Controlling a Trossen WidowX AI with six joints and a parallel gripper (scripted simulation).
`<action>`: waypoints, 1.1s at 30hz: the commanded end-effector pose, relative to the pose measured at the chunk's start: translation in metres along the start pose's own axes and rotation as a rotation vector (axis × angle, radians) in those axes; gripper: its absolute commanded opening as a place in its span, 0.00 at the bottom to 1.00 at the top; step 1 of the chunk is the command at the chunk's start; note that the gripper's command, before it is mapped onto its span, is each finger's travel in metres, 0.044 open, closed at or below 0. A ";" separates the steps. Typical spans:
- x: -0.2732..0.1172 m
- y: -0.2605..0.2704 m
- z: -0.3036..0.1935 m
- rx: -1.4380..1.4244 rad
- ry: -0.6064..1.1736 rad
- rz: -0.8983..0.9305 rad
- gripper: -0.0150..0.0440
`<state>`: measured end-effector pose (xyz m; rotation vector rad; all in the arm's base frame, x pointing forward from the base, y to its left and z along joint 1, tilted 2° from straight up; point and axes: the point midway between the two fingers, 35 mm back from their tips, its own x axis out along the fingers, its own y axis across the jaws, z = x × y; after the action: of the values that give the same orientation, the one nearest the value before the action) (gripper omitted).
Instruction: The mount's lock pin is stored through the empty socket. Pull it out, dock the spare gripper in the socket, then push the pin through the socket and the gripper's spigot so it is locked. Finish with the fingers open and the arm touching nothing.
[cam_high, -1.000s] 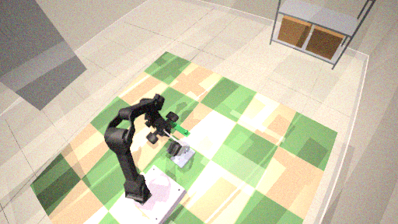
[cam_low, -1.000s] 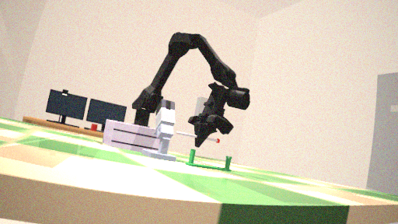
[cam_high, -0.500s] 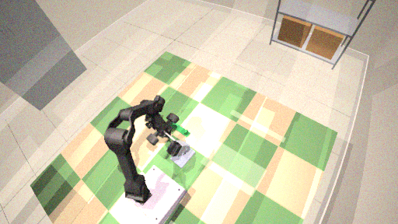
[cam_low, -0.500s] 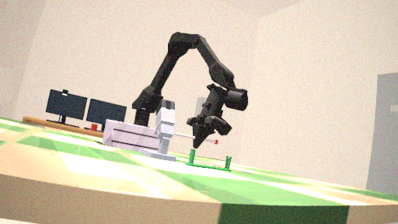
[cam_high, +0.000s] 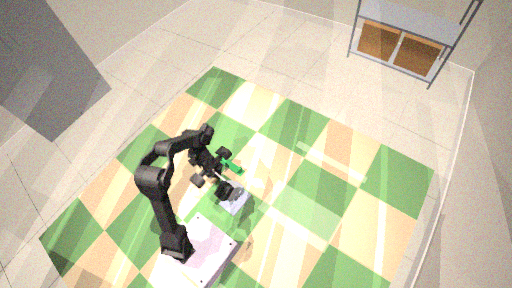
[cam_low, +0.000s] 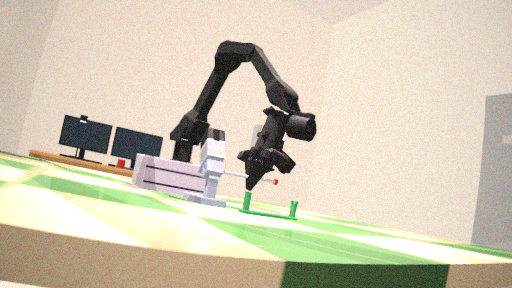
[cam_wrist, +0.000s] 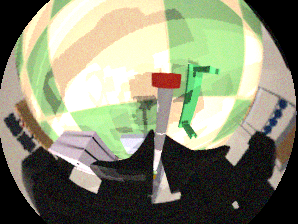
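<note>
The gripper (cam_high: 214, 173) (cam_low: 250, 184) (cam_wrist: 159, 135) is shut on the lock pin (cam_high: 219, 176) (cam_low: 235, 174) (cam_wrist: 162, 110), a thin pale rod with a red head (cam_low: 276, 182) (cam_wrist: 166, 80). The pin lies nearly level, its plain end pointing toward the mount (cam_high: 235, 205) (cam_low: 212, 167), a pale pedestal on a flat base. In the exterior view that end meets the mount's edge; whether it is inside the socket cannot be told. A dark block (cam_high: 224, 191) (cam_low: 216, 134), seemingly the spare gripper, sits at the mount's top. Its spigot is hidden.
A green two-post rest (cam_high: 232, 166) (cam_low: 267, 214) (cam_wrist: 188, 102) stands close beside the mount, below the gripper, with nothing on it. The arm's pale base block (cam_high: 210, 247) (cam_low: 170, 176) (cam_wrist: 82, 147) is behind the mount. The floor is chequered green and cream.
</note>
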<state>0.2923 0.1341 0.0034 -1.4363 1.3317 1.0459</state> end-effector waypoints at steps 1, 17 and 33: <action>0.000 0.001 -0.004 -0.004 0.002 -0.001 0.25; 0.003 0.000 -0.012 -0.004 0.002 0.000 0.25; 0.004 -0.001 -0.018 -0.005 0.001 0.001 0.25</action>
<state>0.2942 0.1180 0.0036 -1.4338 1.3322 1.0497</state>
